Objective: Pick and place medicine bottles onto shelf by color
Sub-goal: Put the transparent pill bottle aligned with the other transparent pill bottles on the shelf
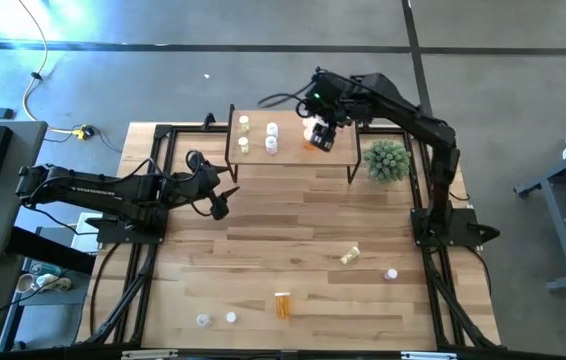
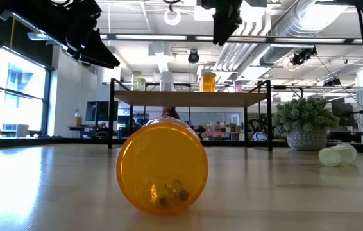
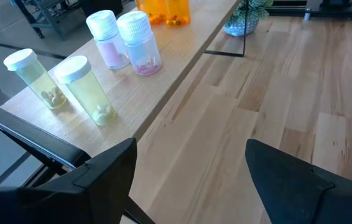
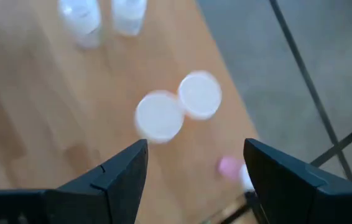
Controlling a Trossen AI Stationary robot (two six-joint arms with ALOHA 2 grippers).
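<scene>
The shelf (image 1: 288,140) stands at the table's far side on thin black legs. On it stand two yellow-green medicine bottles (image 3: 89,90), two white ones, a pink one (image 3: 138,43) and two orange ones (image 3: 163,11), all upright with white caps. My right gripper (image 4: 194,174) hangs open above the orange pair, whose caps (image 4: 159,116) show below it, and it holds nothing. My left gripper (image 3: 191,180) waits open at the table's left, short of the shelf. Loose bottles lie on the table: an orange one (image 2: 162,167) on its side, a yellow-green one (image 1: 350,256), a pink one (image 1: 391,273) and two white ones (image 1: 203,320).
A spiky green plant in a pot (image 1: 387,160) stands right of the shelf, beside the right arm's column. A black frame runs along the table's left and right edges. Bare planks stretch between the shelf and the loose bottles near the front.
</scene>
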